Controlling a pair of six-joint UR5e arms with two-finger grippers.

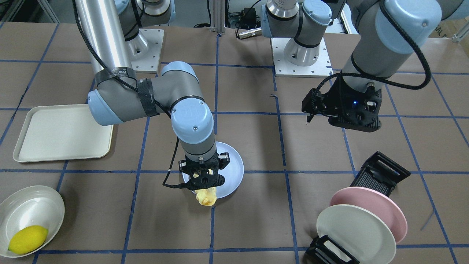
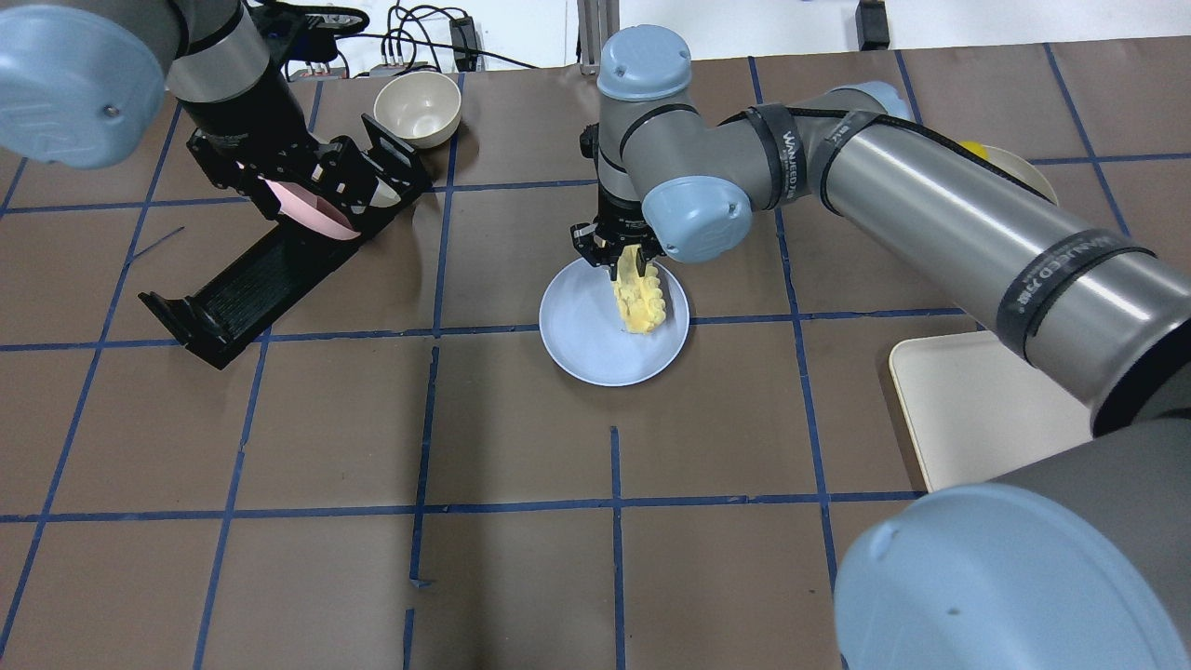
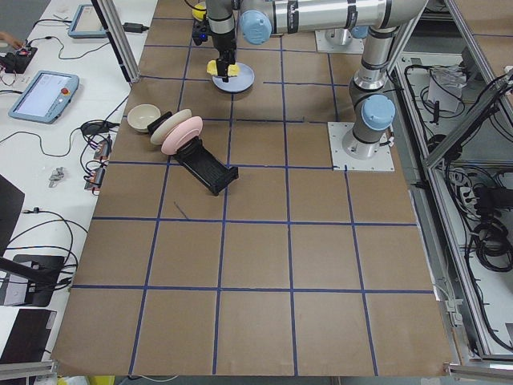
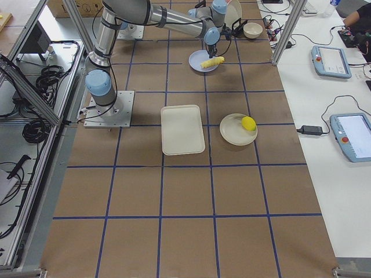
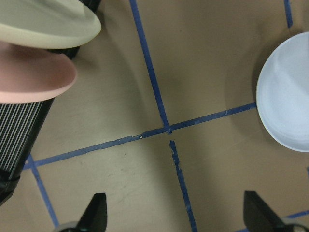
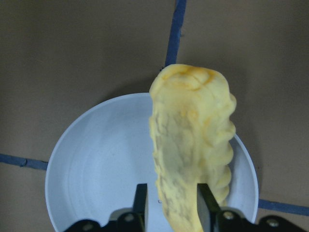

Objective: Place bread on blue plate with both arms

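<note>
My right gripper (image 6: 174,205) is opening around one end of the bread (image 6: 190,145), a long golden-yellow roll with a bumpy top. It is letting go of the roll over the blue plate (image 6: 96,169). In the overhead view the bread (image 2: 640,302) lies along the right part of the plate (image 2: 586,344). In the right wrist view its far end reaches past the rim. I cannot tell whether it touches the plate. My left gripper (image 5: 176,220) is open and empty, hovering above the table beside the plate rack, well apart from the blue plate (image 5: 289,106).
A black rack (image 1: 381,172) holds a pink plate (image 1: 381,209) and an off-white plate (image 1: 355,233) under my left arm. An off-white tray (image 1: 62,132) and a bowl (image 1: 29,209) with a lemon (image 1: 27,238) lie on my right side. A small bowl (image 2: 417,107) stands at the far edge.
</note>
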